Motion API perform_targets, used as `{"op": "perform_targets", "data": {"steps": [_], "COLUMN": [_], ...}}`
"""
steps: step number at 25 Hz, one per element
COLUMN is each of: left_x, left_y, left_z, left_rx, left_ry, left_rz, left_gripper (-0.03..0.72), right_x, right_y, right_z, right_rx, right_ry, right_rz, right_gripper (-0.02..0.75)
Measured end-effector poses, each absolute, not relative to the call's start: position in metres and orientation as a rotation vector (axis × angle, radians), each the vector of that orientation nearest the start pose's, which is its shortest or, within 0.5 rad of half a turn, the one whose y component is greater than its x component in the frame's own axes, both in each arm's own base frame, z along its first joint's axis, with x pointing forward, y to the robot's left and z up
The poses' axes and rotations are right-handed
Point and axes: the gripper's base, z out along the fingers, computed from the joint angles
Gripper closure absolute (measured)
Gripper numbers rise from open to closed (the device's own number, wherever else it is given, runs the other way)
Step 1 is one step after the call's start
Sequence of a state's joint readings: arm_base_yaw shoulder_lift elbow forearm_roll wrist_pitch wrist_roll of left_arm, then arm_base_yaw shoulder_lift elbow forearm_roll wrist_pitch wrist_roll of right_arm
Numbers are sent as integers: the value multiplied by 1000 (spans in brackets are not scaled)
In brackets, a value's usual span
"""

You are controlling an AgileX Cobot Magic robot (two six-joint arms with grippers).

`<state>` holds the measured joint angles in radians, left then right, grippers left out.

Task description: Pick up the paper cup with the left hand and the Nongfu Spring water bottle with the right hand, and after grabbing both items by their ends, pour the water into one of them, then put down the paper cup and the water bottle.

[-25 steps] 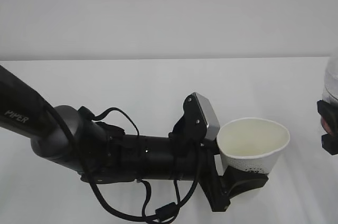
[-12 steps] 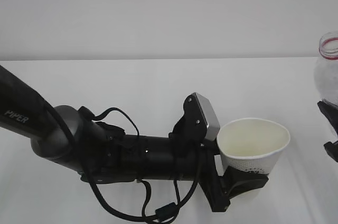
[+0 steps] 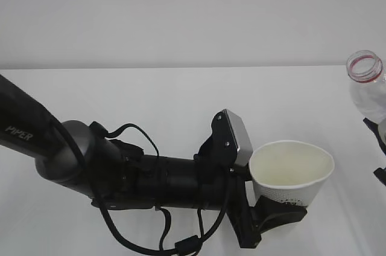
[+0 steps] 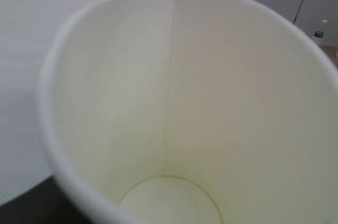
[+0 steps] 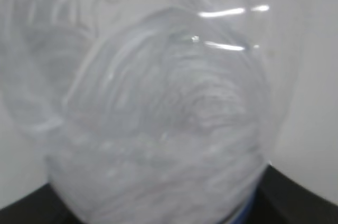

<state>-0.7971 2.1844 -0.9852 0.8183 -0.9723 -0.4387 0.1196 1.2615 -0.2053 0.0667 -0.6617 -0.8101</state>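
From outside, the black left hand point(image 3: 274, 211) is clamping the small white tapered paper cup point(image 3: 291, 168) low at its base; this light, crushable cup is sitting upright above the table. The left wrist view is showing the cup empty and dry inside. The right wrist view is filling with the clear ribbed plastic Nongfu Spring water bottle point(image 5: 158, 118), slick and pliable, and the right hand point(image 3: 380, 147) is gripping its lower end at the exterior's right edge.

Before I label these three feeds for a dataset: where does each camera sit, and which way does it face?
Exterior view: in front of the table, slanting down at the paper cup in the left hand; PIPER arm shows, right hand at the edge.
Left wrist view: just above the cup, looking into its dry inside; no gripper visible.
Right wrist view: pressed against the Nongfu Spring water bottle, blurred; dark gripper parts below.
Shared: exterior and left wrist views both show cup and bottle.
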Motion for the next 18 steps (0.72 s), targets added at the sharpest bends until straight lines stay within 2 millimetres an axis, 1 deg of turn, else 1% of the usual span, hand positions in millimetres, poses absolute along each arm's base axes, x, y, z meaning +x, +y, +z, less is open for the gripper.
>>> {"op": "perform_targets", "data": {"steps": [14,18], "left_x": [236,236], "left_y": [-320,-320], "left_z": [93,93], "left_rx": [1254,1254], "left_ry": [1526,1526], "left_rz": [-1075,-1075], "left_gripper": [157,157], "right_x": [197,198], "right_y": [20,20], "right_z": [185,189], "right_rx": [-764,-822], "right_ry": [1707,1642], "right_rz": [-476,-542], "right_gripper": [297,297]}}
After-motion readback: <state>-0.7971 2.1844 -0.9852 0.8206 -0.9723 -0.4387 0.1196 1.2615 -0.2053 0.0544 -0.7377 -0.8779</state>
